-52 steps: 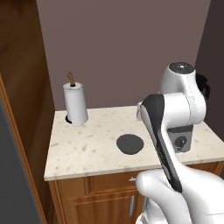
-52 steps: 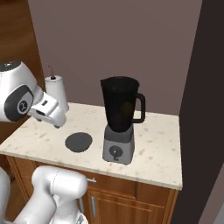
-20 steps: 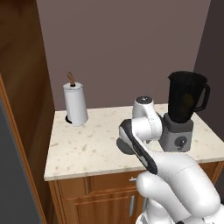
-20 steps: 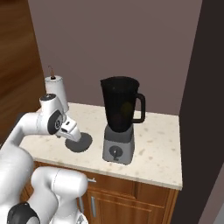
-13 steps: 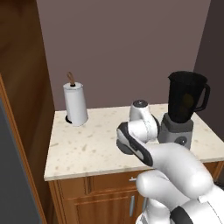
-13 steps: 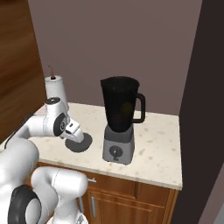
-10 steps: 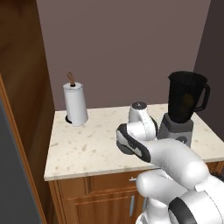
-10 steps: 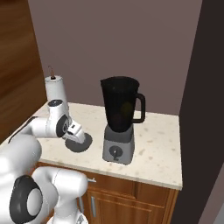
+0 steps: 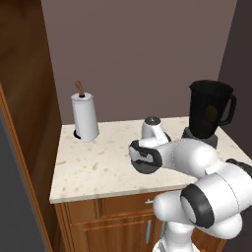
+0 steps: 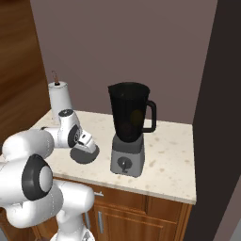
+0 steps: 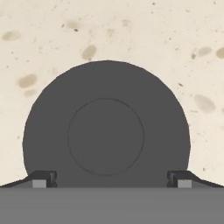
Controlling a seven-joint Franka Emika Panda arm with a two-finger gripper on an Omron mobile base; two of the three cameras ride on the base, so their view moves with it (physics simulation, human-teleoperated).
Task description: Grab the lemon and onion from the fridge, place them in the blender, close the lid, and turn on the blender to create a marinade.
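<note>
The flat dark grey lid (image 11: 106, 135) lies on the speckled counter (image 10: 169, 150), left of the blender (image 10: 128, 123). My gripper (image 11: 111, 179) hangs close above the lid and is open, with one fingertip (image 11: 43, 178) near each side of the disc and nothing held. From the right base view the gripper (image 10: 89, 146) points down at the lid (image 10: 84, 155). A yellowish ball, the lemon (image 10: 136, 116), shows through the dark jar, and also the lemon (image 9: 211, 112) from the left. The jar's mouth is uncovered. The onion is hidden. The grey fridge (image 9: 12, 197) stands at the left edge.
A white paper-towel roll (image 9: 84, 119) stands at the counter's back left corner. A wooden cabinet wall (image 9: 29, 74) rises on the left and a dark wall (image 10: 221, 94) on the right. My arm's elbow (image 9: 197, 157) spans the front of the counter (image 9: 98, 162).
The arm has folded down and the hand has sunk toward the lid, which it now covers in the left base view. The gripper stayed open throughout. The blender has not moved.
</note>
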